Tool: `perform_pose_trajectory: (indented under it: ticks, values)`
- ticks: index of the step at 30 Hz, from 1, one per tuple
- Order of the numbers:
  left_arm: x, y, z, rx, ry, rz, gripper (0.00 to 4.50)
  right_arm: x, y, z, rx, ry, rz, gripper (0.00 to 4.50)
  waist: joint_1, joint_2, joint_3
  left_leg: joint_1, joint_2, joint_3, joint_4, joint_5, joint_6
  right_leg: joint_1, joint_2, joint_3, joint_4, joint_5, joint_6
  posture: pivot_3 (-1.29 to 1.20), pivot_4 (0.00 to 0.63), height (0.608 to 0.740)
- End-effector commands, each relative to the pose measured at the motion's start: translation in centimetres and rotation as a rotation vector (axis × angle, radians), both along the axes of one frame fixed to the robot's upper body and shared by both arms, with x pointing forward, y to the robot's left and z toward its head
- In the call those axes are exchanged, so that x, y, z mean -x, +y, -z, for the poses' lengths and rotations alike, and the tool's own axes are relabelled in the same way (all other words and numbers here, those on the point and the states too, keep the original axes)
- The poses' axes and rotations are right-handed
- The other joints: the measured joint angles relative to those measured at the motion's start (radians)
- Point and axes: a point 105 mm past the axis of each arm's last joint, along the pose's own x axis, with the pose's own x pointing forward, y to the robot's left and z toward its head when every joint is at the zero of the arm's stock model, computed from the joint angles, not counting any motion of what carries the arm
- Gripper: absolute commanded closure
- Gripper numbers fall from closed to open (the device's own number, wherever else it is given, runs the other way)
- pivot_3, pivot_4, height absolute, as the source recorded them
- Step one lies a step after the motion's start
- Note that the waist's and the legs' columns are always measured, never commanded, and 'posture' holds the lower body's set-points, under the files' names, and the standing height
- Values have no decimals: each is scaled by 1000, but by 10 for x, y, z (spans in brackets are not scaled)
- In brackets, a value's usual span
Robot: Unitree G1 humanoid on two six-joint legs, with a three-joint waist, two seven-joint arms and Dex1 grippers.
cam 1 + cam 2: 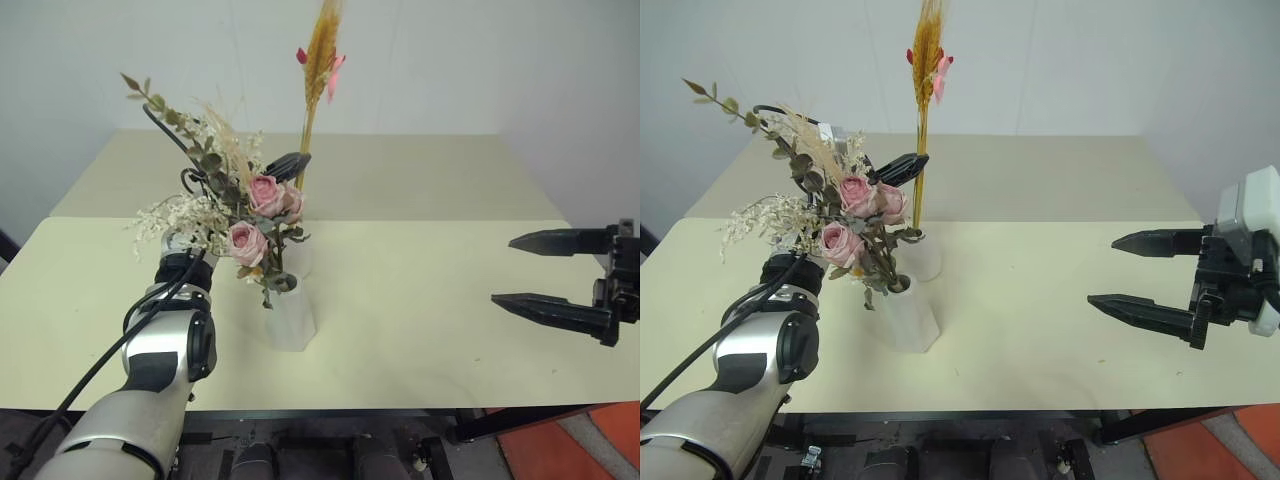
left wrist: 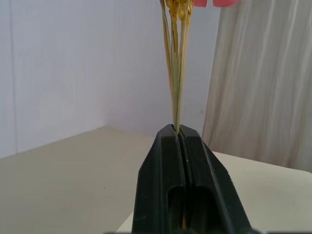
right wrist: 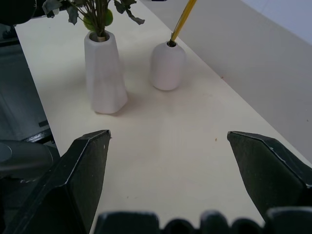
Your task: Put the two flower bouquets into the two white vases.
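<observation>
Item 1: rose bouquet, pink roses with white sprigs and green leaves, is seen standing with its stems in the taller faceted vase on the cream tabletop.

Item 2: wheat-stalk bundle, golden with small pink-red blooms at the top, is held upright; its lower end is seated in the mouth of the rounded vase, which stands just beside and behind the faceted one.

Item 3: left pincer, clenched on the stalks of the wheat-stalk bundle partway up, above the rounded vase; the stalks are seen emerging between its closed fingers in the left wrist view.

Item 4: right pincer, released, fingers spread wide, held above the tabletop well apart from both vases. It does not touch the surface.
</observation>
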Motion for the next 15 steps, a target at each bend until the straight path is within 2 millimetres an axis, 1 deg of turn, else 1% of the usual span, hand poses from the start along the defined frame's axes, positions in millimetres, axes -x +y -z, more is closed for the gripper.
perform_pose_trajectory:
  ticks: [1, 14, 15]
  values:
    - [2, 1, -16, 6, -60, -5, 4484, 3, -1, -10, 25, -54, 14, 0, 0, 0, 0, 0, 0, 0, 0, 0, 0, 0, 0, 0, 0, 0, 0, 0, 150, 740]
    - [1, -8, 7, -34, 5, 16, 4484, 4, -2, -10, 27, -56, 21, 0, 0, 0, 0, 0, 0, 0, 0, 0, 0, 0, 0, 0, 0, 0, 0, 0, 150, 740]
    - [1, -8, 7, -35, 6, 15, 4281, 5, -2, -10, 26, -56, 21, 0, 0, 0, 0, 0, 0, 0, 0, 0, 0, 0, 0, 0, 0, 0, 0, 0, 150, 740]
